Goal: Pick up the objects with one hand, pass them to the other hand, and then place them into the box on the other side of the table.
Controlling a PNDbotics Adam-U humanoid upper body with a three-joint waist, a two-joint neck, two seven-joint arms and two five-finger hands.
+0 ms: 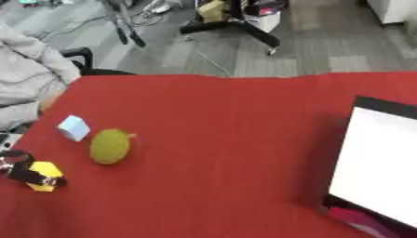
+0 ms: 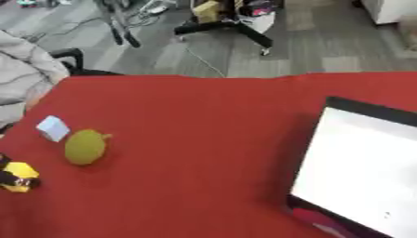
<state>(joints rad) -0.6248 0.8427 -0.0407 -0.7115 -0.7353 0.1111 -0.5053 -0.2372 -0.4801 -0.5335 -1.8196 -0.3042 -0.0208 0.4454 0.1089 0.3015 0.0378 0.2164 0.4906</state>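
A red tabletop (image 1: 220, 139) is filling most of both views. Near its left edge three small things are lying close together: a pale blue-white block (image 1: 73, 127), a yellow-green round fruit (image 1: 109, 146) with a short stem just beside it, and nearer the lower left a yellow object (image 1: 42, 175). The left robot hand (image 1: 18, 165) is reaching in from the left edge, its dark fingers curling round the yellow object and holding it at the tabletop surface. The fruit is sitting to the right of the block and the held object, touching neither as far as can be told.

At the right side, well apart from these things, a box (image 2: 358, 172) with a dark rim and a white inside is standing on the tabletop; a pink patch is showing at its lower corner. The wide stretch of red cloth between is lying bare.

Beyond the far edge, a grey-clad person is sitting at upper left, and dark stand legs and cables are resting on the grey floor. The right robot hand is showing in neither view.
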